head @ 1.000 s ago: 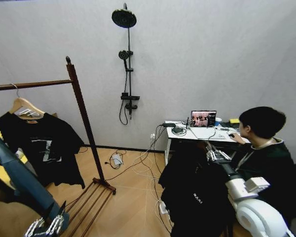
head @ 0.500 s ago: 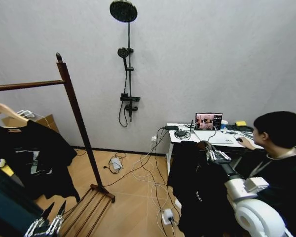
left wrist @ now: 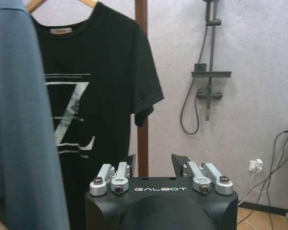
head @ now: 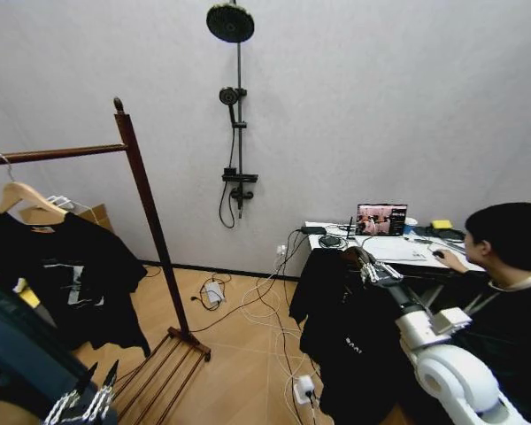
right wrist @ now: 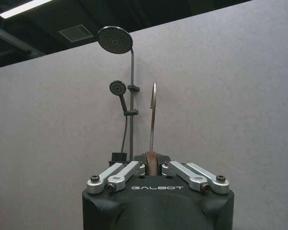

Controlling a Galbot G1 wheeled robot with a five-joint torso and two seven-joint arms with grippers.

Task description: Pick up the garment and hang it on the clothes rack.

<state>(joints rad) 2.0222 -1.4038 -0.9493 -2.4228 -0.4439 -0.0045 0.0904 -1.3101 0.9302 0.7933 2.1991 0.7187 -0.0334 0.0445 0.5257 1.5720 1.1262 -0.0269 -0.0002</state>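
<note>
A: R gripper point(head: 369, 268), what's it got?

B: Clamped on the wooden hanger point(right wrist: 152, 163), right at the neck. Wrist view: wood pinched between the fingers point(right wrist: 130, 170), metal hook point(right wrist: 153, 115) standing straight up above them.

A: And the garment point(head: 350, 341)?

B: Black top, hangs off that hanger below the gripper, in front of the desk point(head: 398, 252). Small white lettering low on the front. It's up in the air, well apart from the clothes rack point(head: 150, 221).

A: Rack's where?

B: Robot's left. Post w/ knob on top, rod running off to the left, slatted shelf at the floor. Black shirt w/ pale Z graphic point(left wrist: 81, 115) hangs on the rod on its own hanger.

A: L gripper point(head: 87, 400)?

B: Low, near the rack's bottom shelf, idle. Fingers spread apart, nothing between them. Wrist view looks past them at the Z shirt and rack post.

A: Anything else?

B: Shower fixture point(head: 236, 115) on the back wall. Laptop point(head: 381, 219) on the desk. Cables point(head: 265, 301) on the floor betw. rack and desk.
</note>
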